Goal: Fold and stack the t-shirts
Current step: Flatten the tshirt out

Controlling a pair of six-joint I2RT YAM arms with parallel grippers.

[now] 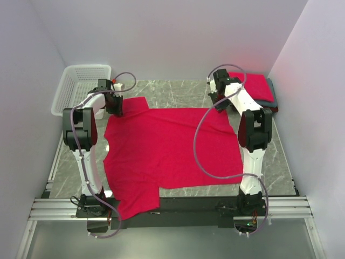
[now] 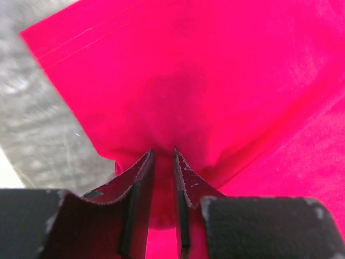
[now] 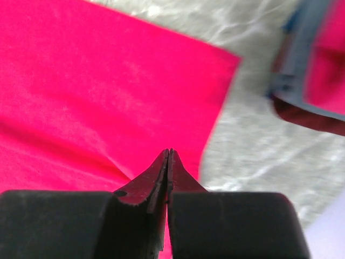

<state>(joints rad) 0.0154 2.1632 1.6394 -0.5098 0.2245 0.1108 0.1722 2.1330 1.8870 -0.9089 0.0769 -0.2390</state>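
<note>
A bright red t-shirt point(image 1: 172, 151) lies spread flat on the grey marble table point(image 1: 178, 91). My left gripper point(image 1: 117, 108) sits on its far left sleeve. In the left wrist view its jaws point(image 2: 163, 154) stand slightly open, with a puckered fold of the red cloth point(image 2: 215, 81) in the gap. My right gripper point(image 1: 219, 103) is at the shirt's far right corner. In the right wrist view it point(image 3: 170, 154) is shut at the hem edge, and a crease in the cloth point(image 3: 81, 97) runs up to its tips. A stack of folded t-shirts point(image 1: 250, 86), red on top of grey and dark red, lies at the back right.
A white lattice basket point(image 1: 81, 86) stands at the back left against the wall. The folded stack point(image 3: 318, 70) lies just right of the right gripper. White walls close in three sides. The shirt's near sleeve hangs over the metal rail point(image 1: 178, 208) between the arm bases.
</note>
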